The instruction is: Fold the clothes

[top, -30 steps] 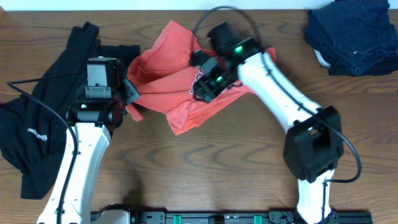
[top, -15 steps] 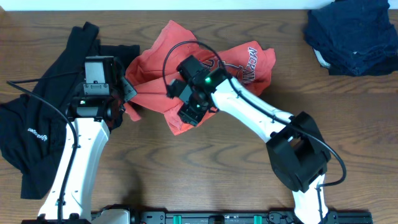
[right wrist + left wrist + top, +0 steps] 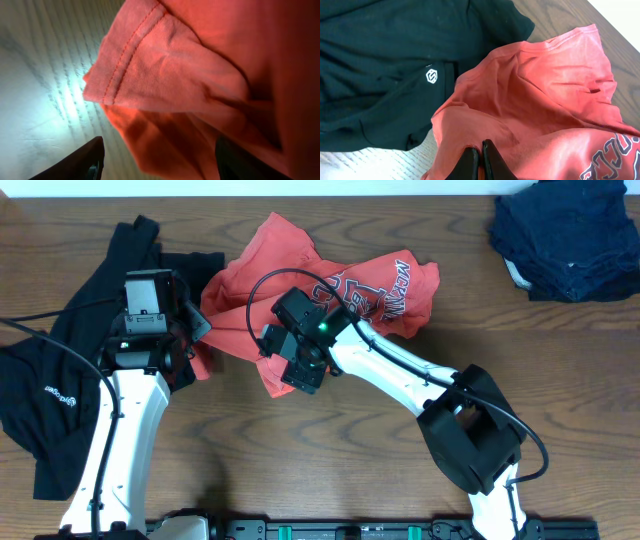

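**Two arms on the crumpled T-shirt, left end pinched**

Left arm (image 3: 130,430): reaches up from the near edge over the black top (image 3: 50,410). Left tool (image 3: 200,338) sits at the left end of the red-orange T-shirt (image 3: 240,290). In the wrist view its fingers (image 3: 492,160) are pressed together on a fold of red cloth.

Right arm (image 3: 400,380): bent, reaching left across the middle of the table (image 3: 300,470). Right tool (image 3: 292,368) hangs over the shirt's near-left edge, spread wide. A stitched hem (image 3: 125,55) lies between the fingers (image 3: 90,160), apparently not gripped.

Hard to make out: the right arm's head covers part of the shirt's middle. Whether the hem is a sleeve or the bottom edge, cannot tell. The black top runs off the frame at left. A dark blue pile (image 3: 565,240) is cut off at the far right corner.

T-shirt: bunched at table centre-left, its left end overlapping the black top. Long axis runs left to right, rising toward the far right. The varsity lettering (image 3: 385,285) faces up at the right end, tilted.
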Controlling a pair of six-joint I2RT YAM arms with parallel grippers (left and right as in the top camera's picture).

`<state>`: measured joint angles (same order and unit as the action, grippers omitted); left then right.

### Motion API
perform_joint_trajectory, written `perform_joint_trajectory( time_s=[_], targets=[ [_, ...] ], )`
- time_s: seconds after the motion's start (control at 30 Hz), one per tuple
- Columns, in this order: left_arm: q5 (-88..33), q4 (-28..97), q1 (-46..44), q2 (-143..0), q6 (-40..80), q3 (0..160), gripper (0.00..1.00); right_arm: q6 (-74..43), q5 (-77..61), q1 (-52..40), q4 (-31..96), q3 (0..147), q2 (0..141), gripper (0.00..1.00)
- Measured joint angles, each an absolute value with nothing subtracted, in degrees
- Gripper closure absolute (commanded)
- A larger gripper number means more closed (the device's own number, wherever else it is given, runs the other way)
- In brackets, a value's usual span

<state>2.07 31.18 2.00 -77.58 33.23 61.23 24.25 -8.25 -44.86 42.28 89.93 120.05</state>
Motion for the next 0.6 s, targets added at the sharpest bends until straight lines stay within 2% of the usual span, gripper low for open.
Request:
perform_joint_trajectory(
  time_s=[0.2,0.3,0.33,0.4,0.43,0.47,0.6],
  targets=[
    [1.7,31.0,2.0,-77.6,33.3,61.2,0.94,27.2,-7.7,-44.9,39.6,85.4,120.0,0.33],
    [1.7,31.0,2.0,-77.6,33.3,61.2,0.94,27.7,-7.6,-44.9,40.2,84.0,120.0,0.38],
    [1.7,31.0,2.0,-77.6,33.3,61.2,0.94,27.8,-7.6,-44.9,40.4,83.8,120.0,0.45],
    [1.7,31.0,2.0,-77.6,33.3,61.2,0.94,27.8,-7.4,-44.8,40.2,83.6,120.0,0.82],
    [1.7,31.0,2.0,-77.6,33.3,61.2,0.94,27.3,-7.3,-44.8,39.8,83.5,120.0,0.93],
    [1.7,31.0,2.0,-77.6,33.3,61.2,0.94,26.7,-6.9,-44.8,39.2,83.5,120.0,0.99],
    [1.7,31.0,2.0,-77.6,33.2,61.2,0.94,23.2,-5.3,-44.5,36.4,83.5,120.0,0.99]
  ],
)
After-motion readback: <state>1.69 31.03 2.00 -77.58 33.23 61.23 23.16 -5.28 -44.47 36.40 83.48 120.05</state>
